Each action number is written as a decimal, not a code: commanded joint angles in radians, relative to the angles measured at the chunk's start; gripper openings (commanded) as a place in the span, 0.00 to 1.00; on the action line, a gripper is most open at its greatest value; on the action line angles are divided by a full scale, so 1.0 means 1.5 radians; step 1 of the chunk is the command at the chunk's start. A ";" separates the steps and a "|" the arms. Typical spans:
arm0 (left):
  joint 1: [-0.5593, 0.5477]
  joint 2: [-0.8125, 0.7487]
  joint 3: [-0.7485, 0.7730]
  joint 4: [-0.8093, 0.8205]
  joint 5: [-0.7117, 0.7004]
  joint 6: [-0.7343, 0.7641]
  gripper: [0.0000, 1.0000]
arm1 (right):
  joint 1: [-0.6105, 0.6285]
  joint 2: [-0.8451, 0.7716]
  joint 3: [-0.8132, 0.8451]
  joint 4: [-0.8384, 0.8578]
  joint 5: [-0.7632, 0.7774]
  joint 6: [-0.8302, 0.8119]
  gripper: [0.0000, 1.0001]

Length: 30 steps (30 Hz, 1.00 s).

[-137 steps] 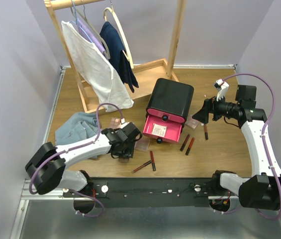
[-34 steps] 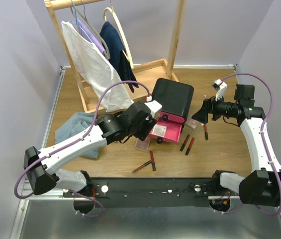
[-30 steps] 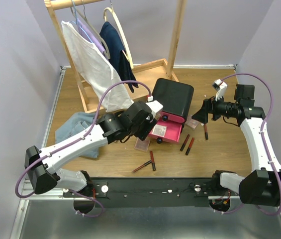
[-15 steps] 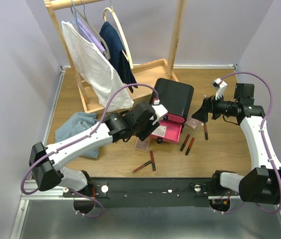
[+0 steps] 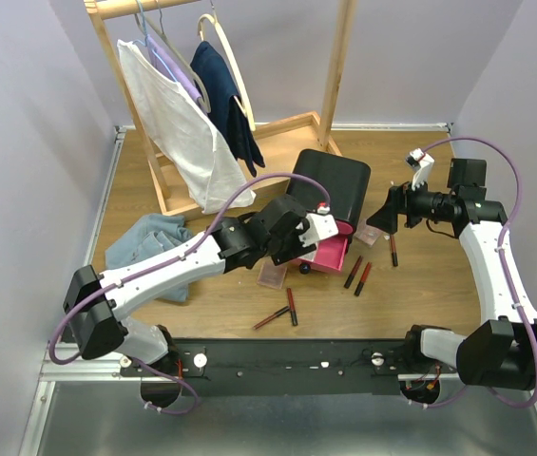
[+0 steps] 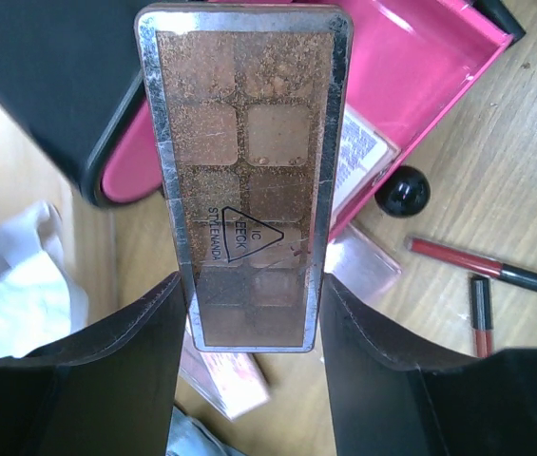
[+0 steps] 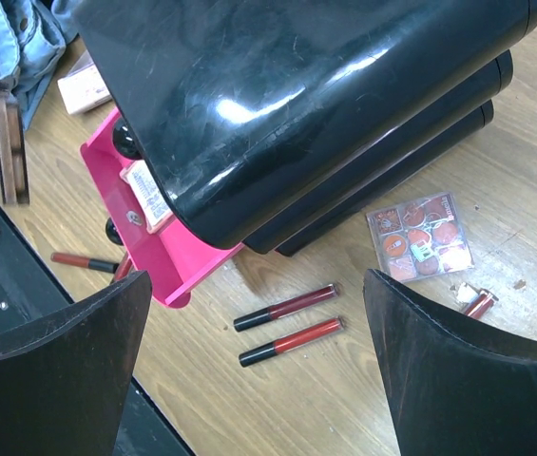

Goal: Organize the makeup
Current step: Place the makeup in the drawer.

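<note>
My left gripper is shut on a long brown eyeshadow palette, held above the open pink drawer of the black box. In the top view the left gripper hangs over that drawer. Another palette lies on the table just in front of the drawer. My right gripper is open and empty, hovering right of the box over two lip tubes and beside a square case. More lip tubes lie near the front edge.
A wooden clothes rack with hanging garments stands at the back left. A light blue cloth lies behind the left arm. A labelled item sits inside the drawer.
My left arm has carried the palette rightward, from the table by the blue cloth to over the open pink drawer. The right arm has not moved.
</note>
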 commanded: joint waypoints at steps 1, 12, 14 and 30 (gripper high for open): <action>-0.012 0.005 -0.024 0.078 0.033 0.117 0.17 | -0.005 -0.001 0.028 -0.004 0.008 -0.014 1.00; -0.016 0.054 -0.031 0.138 0.036 0.181 0.20 | -0.012 -0.007 0.025 -0.009 0.011 -0.016 1.00; -0.018 0.064 -0.033 0.144 0.032 0.191 0.21 | -0.012 -0.008 0.024 -0.012 0.011 -0.017 1.00; -0.018 0.051 -0.027 0.143 0.009 0.147 0.98 | -0.017 -0.006 0.016 -0.013 0.012 -0.021 1.00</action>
